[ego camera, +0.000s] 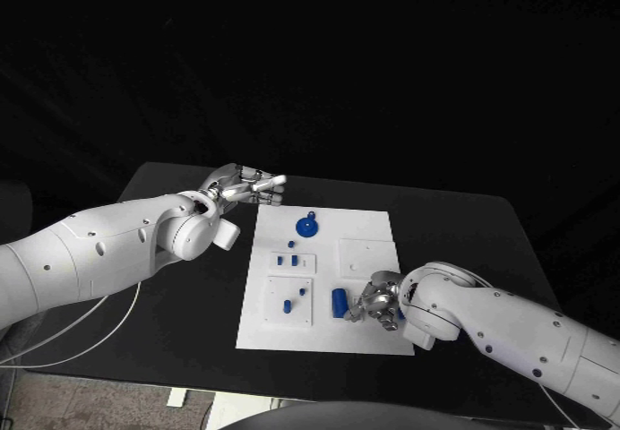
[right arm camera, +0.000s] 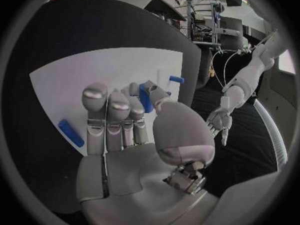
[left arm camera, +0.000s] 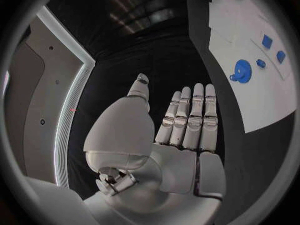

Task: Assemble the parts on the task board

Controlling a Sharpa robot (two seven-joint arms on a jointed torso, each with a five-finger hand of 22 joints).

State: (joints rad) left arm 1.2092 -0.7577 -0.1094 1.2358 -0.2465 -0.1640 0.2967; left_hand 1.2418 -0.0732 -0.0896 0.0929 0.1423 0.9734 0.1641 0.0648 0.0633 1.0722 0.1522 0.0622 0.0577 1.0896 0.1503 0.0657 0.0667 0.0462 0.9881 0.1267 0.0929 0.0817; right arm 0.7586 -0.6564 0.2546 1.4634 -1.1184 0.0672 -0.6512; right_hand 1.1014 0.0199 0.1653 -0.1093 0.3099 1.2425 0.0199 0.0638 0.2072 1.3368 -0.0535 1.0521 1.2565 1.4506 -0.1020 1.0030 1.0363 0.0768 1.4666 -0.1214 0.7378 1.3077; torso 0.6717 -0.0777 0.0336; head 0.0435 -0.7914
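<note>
Over the task board (ego camera: 368, 340), near its front edge, we see the right hand (ego camera: 377, 303) hovering beside a blue part (right arm camera: 145, 98); left hand (ego camera: 242, 186) hovers empty, fingers straight, beside the board's far corner. No writing legible.

A blue part (right arm camera: 145, 97) is lying beyond the thumb of the right hand (right arm camera: 134, 135) on the white task board (right arm camera: 81, 75). Another blue part (right arm camera: 70, 133) is lying at nine o'clock of the hand, and a third (right arm camera: 176, 79) at one o'clock. The left hand (right arm camera: 219, 121) is being held over the black table (right arm camera: 125, 25) at three o'clock.
</note>
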